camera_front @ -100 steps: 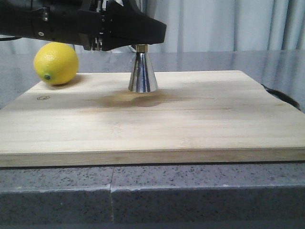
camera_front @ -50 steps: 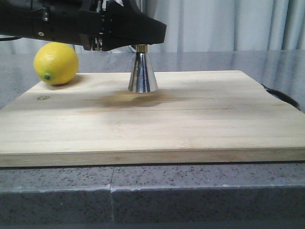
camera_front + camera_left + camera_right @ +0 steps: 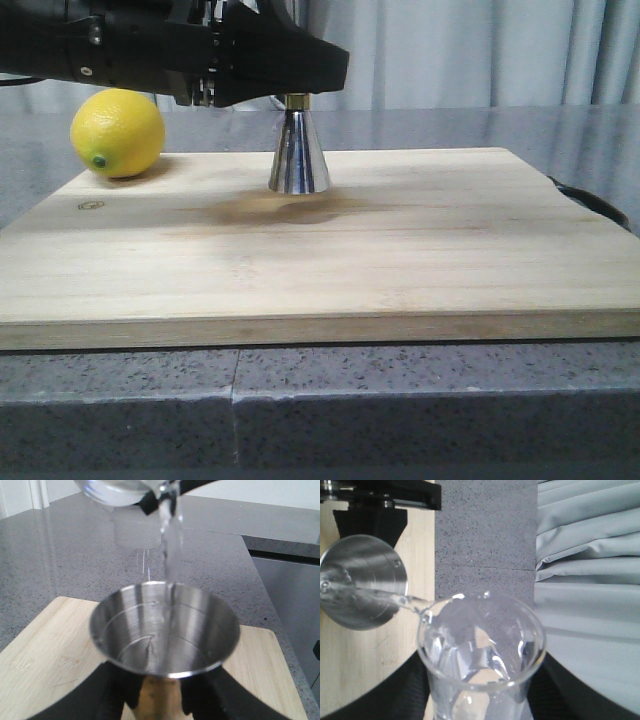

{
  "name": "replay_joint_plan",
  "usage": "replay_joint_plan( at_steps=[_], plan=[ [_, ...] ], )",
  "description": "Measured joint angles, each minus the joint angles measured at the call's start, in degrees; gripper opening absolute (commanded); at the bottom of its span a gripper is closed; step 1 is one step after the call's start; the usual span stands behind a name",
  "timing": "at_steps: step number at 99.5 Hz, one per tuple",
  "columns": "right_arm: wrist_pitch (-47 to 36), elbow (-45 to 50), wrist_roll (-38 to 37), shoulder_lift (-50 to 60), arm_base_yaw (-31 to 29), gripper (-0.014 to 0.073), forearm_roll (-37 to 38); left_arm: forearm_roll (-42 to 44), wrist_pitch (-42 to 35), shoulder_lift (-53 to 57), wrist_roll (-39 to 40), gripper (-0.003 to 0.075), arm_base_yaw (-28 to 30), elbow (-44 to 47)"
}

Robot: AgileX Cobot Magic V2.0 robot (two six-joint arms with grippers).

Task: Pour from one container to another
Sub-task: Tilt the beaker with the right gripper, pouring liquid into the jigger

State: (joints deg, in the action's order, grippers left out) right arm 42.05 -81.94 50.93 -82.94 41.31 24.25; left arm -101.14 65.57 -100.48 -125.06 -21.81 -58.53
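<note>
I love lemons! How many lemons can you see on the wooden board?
1. The lemon sits at the far left corner of the wooden cutting board, left of the steel jigger. The robot's black arm covers part of the back, so another could hide there.

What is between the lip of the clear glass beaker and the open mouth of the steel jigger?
A thin stream of clear liquid runs from the clear glass beaker into the steel jigger; the left wrist view shows it.

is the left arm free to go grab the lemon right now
Probably not: the left gripper is clamped on the jigger while water pours in from the beaker. The lemon itself sits unobstructed.
</note>
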Motion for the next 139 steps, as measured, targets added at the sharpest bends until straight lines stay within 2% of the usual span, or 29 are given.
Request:
replay_joint_plan(
  at_steps=[139],
  plan=[
    [-5.28, 0.0, 7.42, 0.0, 0.0, 0.03, 3.04, 0.0, -0.2, 0.0, 0.0, 0.0197, 0.0, 0.0]
  ],
)
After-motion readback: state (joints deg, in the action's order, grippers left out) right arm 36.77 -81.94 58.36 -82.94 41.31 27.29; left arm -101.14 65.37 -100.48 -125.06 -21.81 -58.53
